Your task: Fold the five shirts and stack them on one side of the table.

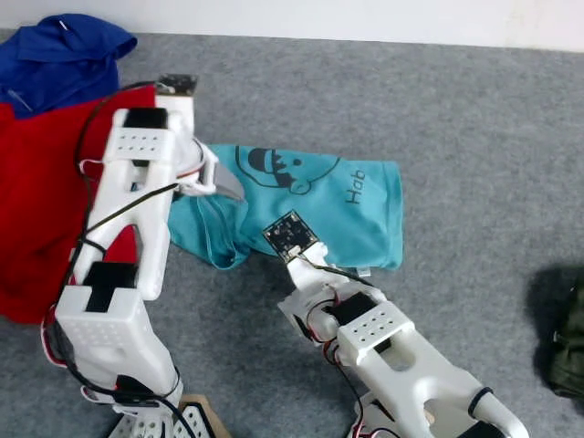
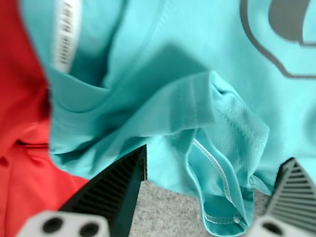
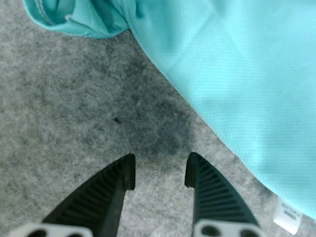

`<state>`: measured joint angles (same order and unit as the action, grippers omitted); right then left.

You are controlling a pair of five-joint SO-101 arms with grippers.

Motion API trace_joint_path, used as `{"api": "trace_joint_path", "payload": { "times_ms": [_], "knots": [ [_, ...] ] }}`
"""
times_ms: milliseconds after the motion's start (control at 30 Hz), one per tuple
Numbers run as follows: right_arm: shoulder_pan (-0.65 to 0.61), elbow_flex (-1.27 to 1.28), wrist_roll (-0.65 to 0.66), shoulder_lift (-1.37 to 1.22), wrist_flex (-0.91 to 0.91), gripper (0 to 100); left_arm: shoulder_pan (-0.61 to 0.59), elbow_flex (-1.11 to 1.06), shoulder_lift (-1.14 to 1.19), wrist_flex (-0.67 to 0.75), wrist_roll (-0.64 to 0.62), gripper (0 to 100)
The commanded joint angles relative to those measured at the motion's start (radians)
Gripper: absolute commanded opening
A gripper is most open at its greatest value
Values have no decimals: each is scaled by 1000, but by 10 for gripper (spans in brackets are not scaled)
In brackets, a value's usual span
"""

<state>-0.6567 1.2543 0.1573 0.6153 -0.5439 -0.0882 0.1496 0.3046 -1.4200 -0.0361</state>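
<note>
- The teal shirt [image 1: 310,196] is lying mid-frame in the high view on the grey table [image 1: 484,119]. It is looking partly folded, with its left end bunching up against the red shirt [image 1: 36,201] at the left edge.
- The left gripper [image 2: 217,155] is hanging over that bunched lump with its fingers spread wide and nothing between them.
- The right gripper [image 3: 159,168] is sitting over bare table just beside the teal shirt's lower edge, fingers parted and holding nothing.
- Risk: closing on the crumpled lump is likely taking several layers at once, so a pull would be dragging the whole shirt rather than turning one flap.
- Risk: red fabric is lying right by one left finger [image 2: 113,192], so a low pinch could be catching red and teal together and hauling both shirts.
- Risk: the right gripper is off the cloth, so closing here would be pinching air or scraping the table, and the unpinned shirt would be sliding.
- Risk: a skewed fold would be making a sloppy stack. The blue shirt [image 1: 55,55] at upper left and a dark garment [image 1: 566,338] at the right edge are looking not yet folded.
</note>
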Motion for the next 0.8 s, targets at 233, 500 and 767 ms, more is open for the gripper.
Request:
{"api": "trace_joint_path", "payload": {
  "times_ms": [233, 500, 767],
  "knots": [
    [24, -4, 12, 10, 19, 176, 13, -96, -219, -189, 0, 400],
    [24, -4, 12, 10, 19, 176, 13, -193, -189, 21, -5, 340],
    [24, -4, 12, 10, 19, 176, 12, -5, -76, -41, -8, 120]
  ]
}}
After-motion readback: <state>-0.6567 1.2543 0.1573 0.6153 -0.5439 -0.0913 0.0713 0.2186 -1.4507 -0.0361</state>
